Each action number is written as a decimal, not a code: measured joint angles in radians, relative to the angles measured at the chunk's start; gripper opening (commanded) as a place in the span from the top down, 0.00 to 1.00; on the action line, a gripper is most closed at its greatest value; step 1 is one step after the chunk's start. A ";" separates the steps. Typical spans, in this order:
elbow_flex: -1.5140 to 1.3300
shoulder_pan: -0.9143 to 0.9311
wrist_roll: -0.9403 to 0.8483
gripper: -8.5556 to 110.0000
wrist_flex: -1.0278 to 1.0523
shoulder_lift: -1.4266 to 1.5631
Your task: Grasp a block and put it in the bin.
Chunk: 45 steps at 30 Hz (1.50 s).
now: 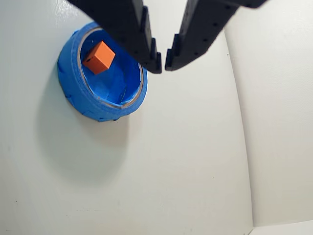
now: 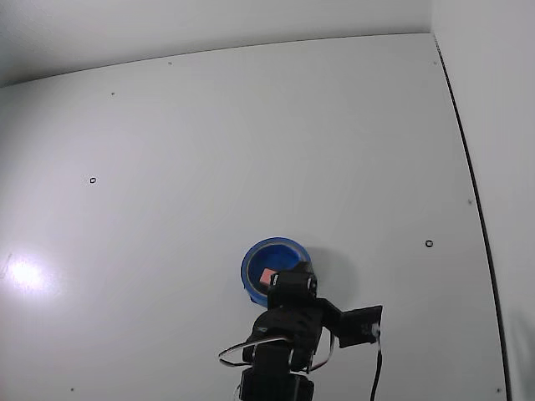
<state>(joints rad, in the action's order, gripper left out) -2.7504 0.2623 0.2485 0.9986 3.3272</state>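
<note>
In the wrist view the black gripper (image 1: 163, 62) comes in from the top edge, its two fingers nearly pressed together with only a thin slit between the tips, and nothing pinched there. The tips sit over the right-hand rim of the bowl (image 1: 80, 100), partly hiding that side of it. In the fixed view the gripper's tips are hidden under the arm's own body, so the opening cannot be judged from there.

One block (image 1: 99, 57) lies inside the bowl, tipped on a corner or edge against the blue floor, toward the upper left of the hollow and apart from the fingertips. In the fixed view the block (image 2: 267, 276) shows as a small pale red patch in the bowl (image 2: 263, 251), just beside the front of the arm (image 2: 288, 322).

There is one bowl, one block and one arm.

Around the bowl the white table (image 2: 209, 150) is bare on every side. The fixed view shows wide room above and to the left of the bowl, a wall along the top edge, and another wall well to the right of the bowl. The wrist view shows a curved seam in the white surface to the right of the bowl; only the fixed view shows small dark marks scattered on the table and a glare spot (image 2: 25, 273) far left of the bowl.
</note>
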 measured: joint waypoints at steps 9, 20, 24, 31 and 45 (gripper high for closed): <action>0.048 0.000 -0.006 0.93 0.213 -0.003; -0.112 -0.087 -0.163 0.93 0.255 -0.023; -0.167 -0.150 -0.192 0.93 0.256 -0.023; -0.233 -0.242 -0.170 0.93 0.256 -0.023; -0.236 -0.255 -0.163 0.93 0.256 -0.017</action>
<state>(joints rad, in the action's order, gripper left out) -2.9867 0.0077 0.0859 1.2548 3.3103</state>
